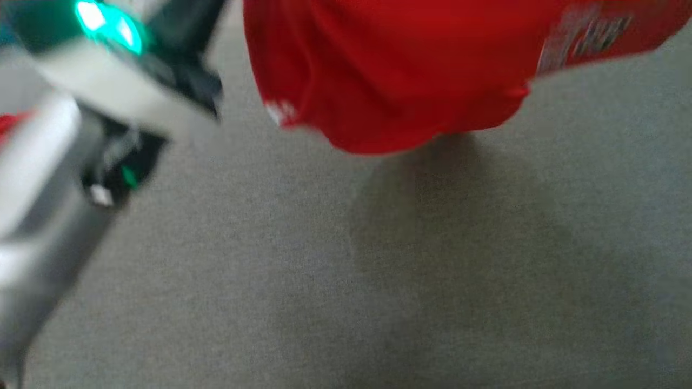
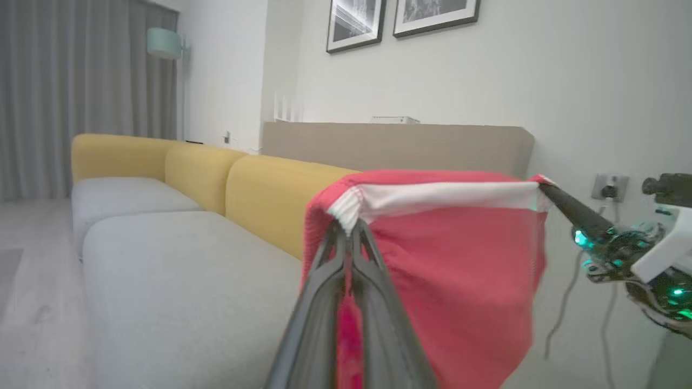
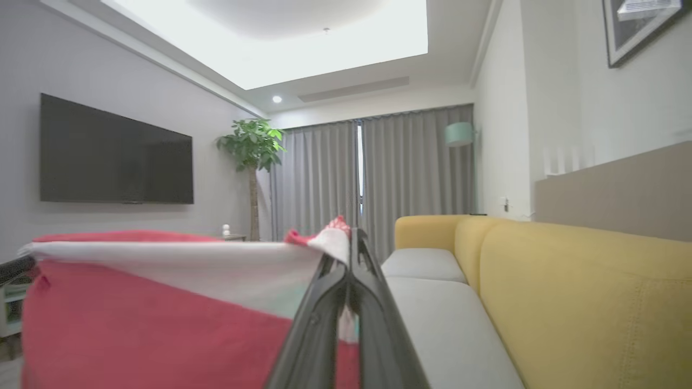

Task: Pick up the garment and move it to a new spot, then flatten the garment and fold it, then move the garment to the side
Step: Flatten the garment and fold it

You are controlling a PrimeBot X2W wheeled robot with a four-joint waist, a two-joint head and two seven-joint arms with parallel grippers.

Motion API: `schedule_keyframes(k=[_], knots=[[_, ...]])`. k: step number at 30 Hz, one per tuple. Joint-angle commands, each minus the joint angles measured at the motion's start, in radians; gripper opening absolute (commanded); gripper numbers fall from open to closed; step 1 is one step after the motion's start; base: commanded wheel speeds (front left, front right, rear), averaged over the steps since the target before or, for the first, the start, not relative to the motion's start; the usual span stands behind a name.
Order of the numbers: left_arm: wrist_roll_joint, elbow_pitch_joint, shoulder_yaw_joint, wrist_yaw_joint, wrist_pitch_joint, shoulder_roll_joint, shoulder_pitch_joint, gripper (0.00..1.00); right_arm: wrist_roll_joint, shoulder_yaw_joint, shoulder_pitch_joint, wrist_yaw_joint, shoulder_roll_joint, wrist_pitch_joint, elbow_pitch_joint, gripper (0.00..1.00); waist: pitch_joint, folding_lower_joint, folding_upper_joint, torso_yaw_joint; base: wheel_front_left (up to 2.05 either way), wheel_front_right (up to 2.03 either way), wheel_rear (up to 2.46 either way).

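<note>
The red garment (image 1: 389, 70) with a white band along its edge hangs in the air over a grey sofa seat (image 1: 378, 281). It is stretched between both grippers. In the left wrist view my left gripper (image 2: 350, 226) is shut on one end of the white band, and the cloth (image 2: 459, 270) drapes down to its right. My right gripper (image 2: 543, 189) pinches the other end there. In the right wrist view my right gripper (image 3: 350, 237) is shut on the band's corner, with the garment (image 3: 135, 324) spreading left. My left wrist (image 1: 124, 70) shows blurred at the head view's upper left.
A long sofa with yellow backs (image 3: 584, 281) and grey seat cushions (image 2: 189, 281) runs below and beside the arms. A wall socket with a hanging cable (image 2: 610, 188) is behind the right arm. Across the room stand a wall television (image 3: 116, 154), a plant (image 3: 251, 146) and grey curtains (image 3: 411, 173).
</note>
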Motion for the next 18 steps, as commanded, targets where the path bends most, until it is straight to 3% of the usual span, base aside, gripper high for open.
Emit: schedule_keyframes(k=[1,5,11,14,18], knots=[[0.031,0.045,0.045,0.002,-0.004,0.014,-0.135,0.00,0.034,0.002,-0.101,0.007,-0.007,0.032,0.043,0.00,0.078,-0.0001,0.0000,0.004,0.00,0.00,0.00],[0.101,0.218,0.018,0.002,-0.070,-0.062,-0.339,0.00,0.071,0.029,-0.345,0.007,0.021,0.057,0.192,0.00,0.167,-0.0001,0.0000,0.008,0.00,0.00,0.00],[0.244,0.462,0.026,0.007,-0.269,-0.170,-0.549,0.00,0.026,0.043,-0.606,0.007,0.037,-0.055,0.360,0.00,0.224,-0.0001,0.0000,0.017,0.00,0.00,0.00],[0.271,0.502,0.047,0.005,-0.293,-0.211,-0.572,0.00,0.019,0.032,-0.665,0.007,0.028,-0.084,0.393,0.00,0.226,-0.0001,0.0000,0.022,0.00,0.00,0.00],[0.269,0.478,0.023,0.003,-0.296,-0.223,-0.514,0.00,0.039,0.029,-0.639,0.007,0.012,-0.092,0.403,0.00,0.217,-0.0001,0.0000,0.023,0.00,0.00,0.00]])
